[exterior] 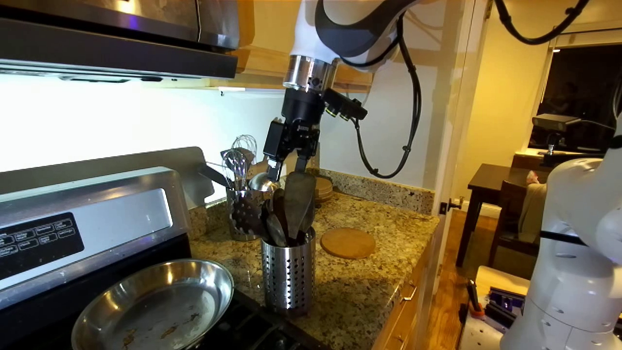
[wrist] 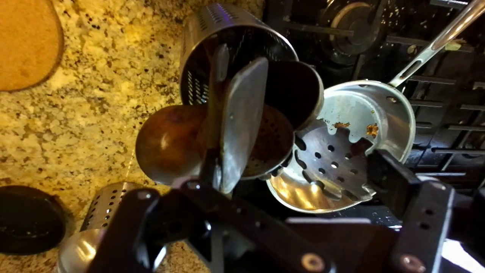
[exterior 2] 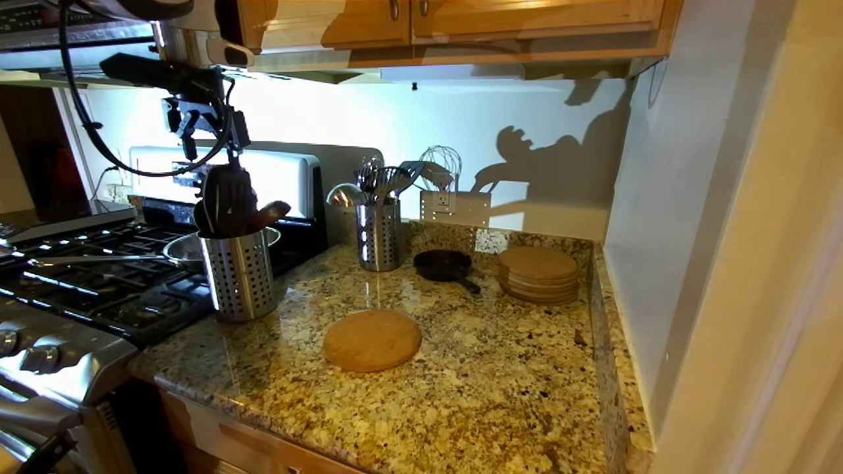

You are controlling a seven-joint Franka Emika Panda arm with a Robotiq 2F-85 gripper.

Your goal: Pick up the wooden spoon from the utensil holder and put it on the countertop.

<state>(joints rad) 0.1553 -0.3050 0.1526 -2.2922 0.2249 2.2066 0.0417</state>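
Observation:
The silver perforated utensil holder (exterior: 289,279) stands upright at the stove-side edge of the granite countertop (exterior 2: 474,388), crowded with dark utensils. What looks like the wooden spoon (exterior 2: 271,212), a brown oval head, leans out toward the back; in the wrist view the brown spoon head (wrist: 165,142) lies left of a grey spatula (wrist: 244,125). Its handle is hidden among the other utensils. Just over their tops, my gripper (exterior: 287,171) points down, fingers spread apart. A slotted turner (wrist: 333,161) shows beneath the gap; nothing is gripped. Whether one finger touches the grey spatula I cannot tell.
A steel pan (exterior: 155,311) sits on the black stove beside the holder. Behind stand another perforated container (exterior 2: 379,240) with metal utensils, a small black skillet (exterior 2: 440,264) and stacked round boards (exterior 2: 537,276). A single round board (exterior 2: 372,341) lies flat on the granite.

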